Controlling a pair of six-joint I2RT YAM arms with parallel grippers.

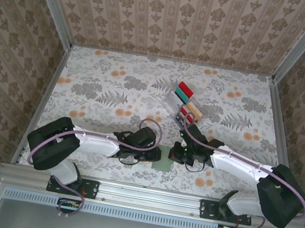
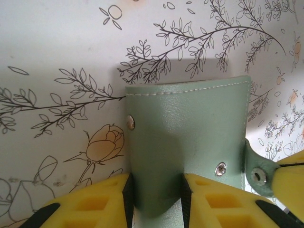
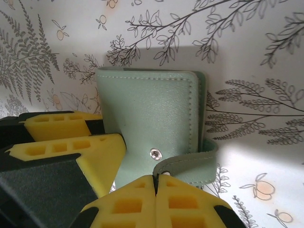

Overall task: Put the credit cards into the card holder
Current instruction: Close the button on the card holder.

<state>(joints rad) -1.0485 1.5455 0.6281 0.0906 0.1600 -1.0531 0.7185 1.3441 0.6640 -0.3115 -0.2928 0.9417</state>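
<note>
We see the left gripper (image 2: pixel 156 189) clamped on one edge of the card holder (image 2: pixel 190 123), and the right gripper (image 3: pixel 155 183) pinched together on its strap (image 3: pixel 190 159). The holder is folded, strap unsnapped, between both arms at the table's (image 2: pixel 57 52) near side. The credit cards (image 1: pixel 187 93) stand in a clear rack (image 1: pixel 172 101), close together.

The card holder (image 1: pixel 162 164) lies before the rack (image 1: pixel 185 105).
</note>
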